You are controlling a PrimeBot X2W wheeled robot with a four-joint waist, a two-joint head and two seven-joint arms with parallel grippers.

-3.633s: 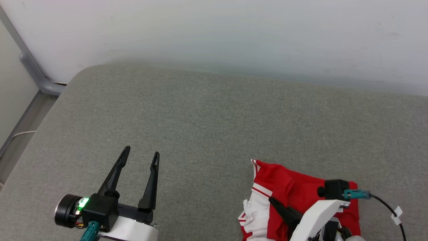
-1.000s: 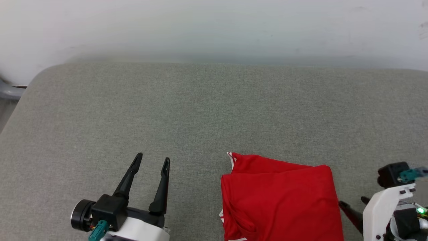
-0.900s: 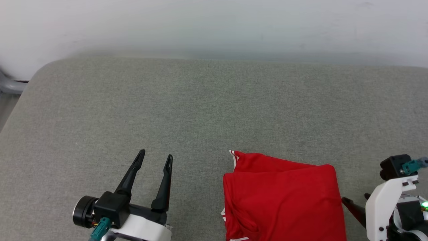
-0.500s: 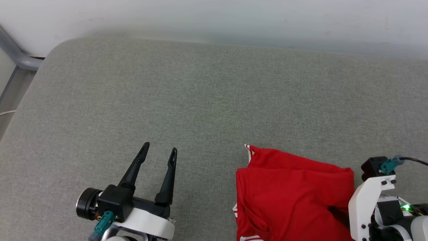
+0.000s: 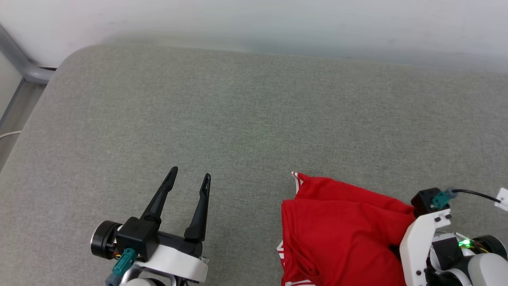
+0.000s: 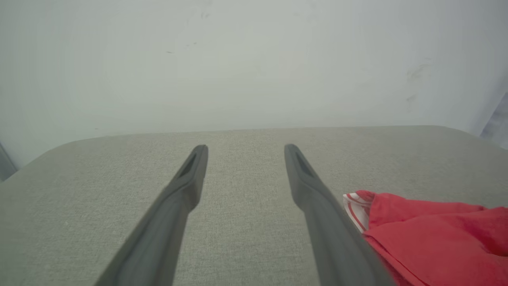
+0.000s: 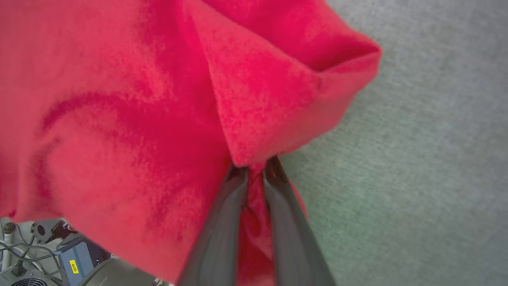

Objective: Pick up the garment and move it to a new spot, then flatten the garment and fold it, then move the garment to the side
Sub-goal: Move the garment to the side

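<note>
right gripper (image 7: 254, 169) is pinching the folded red garment (image 5: 341, 230) at its edge | left gripper (image 5: 189, 178) is hovering with fingers spread over the grey cushion (image 5: 238, 111), apart from the garment

Left gripper (image 5: 190, 173): two long dark fingers (image 5: 158, 198), tapered, each with a narrow slot cut-out. Black block housing (image 5: 137, 240), black drum motor (image 5: 101, 244), teal connector (image 5: 123, 262), glossy white forearm shell (image 5: 174, 266).

Right gripper (image 7: 256, 167): matte dark grey fingers of the same form. White bracket (image 5: 414, 246) with small dark screw holes low on its face. Above the bracket: black camera block (image 5: 422, 200), teal plug (image 5: 439, 198), thin black cable (image 5: 474, 193) carrying a white tag (image 5: 503, 197). Just beside the bracket: lit green light (image 5: 462, 242), rounded grey casing (image 5: 486, 270).
</note>
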